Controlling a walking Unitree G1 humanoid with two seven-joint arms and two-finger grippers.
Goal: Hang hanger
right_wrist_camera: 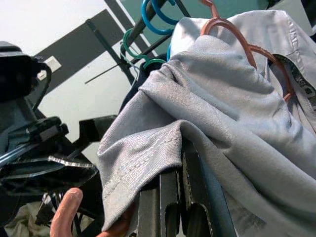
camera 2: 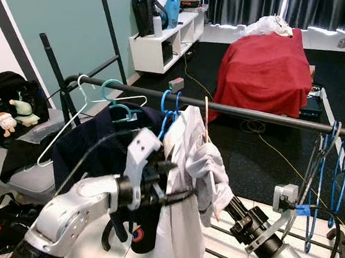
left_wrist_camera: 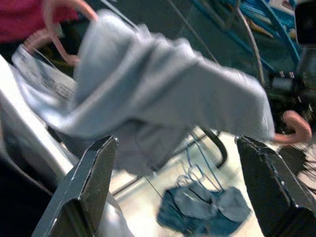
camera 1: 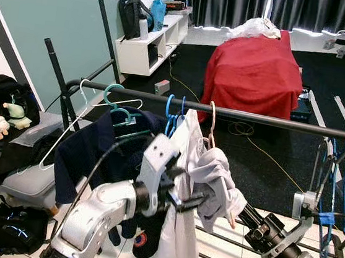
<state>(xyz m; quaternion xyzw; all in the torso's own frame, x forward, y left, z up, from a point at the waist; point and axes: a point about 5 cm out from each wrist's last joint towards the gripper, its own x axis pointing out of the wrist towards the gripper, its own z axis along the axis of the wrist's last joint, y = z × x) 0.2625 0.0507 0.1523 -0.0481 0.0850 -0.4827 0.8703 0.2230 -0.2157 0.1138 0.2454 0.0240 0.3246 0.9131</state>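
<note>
Pink hanger (camera 1: 212, 124) with the grey garment (camera 1: 216, 184) hooks the rail (camera 1: 255, 118). Right claw (right_wrist_camera: 170, 197) pinches the garment's hem, closed; left claw (left_wrist_camera: 173, 192) gapes wide beside it.

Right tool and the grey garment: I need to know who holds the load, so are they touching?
Touching. The right wrist view shows the right tool shut on a fold of the grey garment, cloth pinched between its fingers.
</note>
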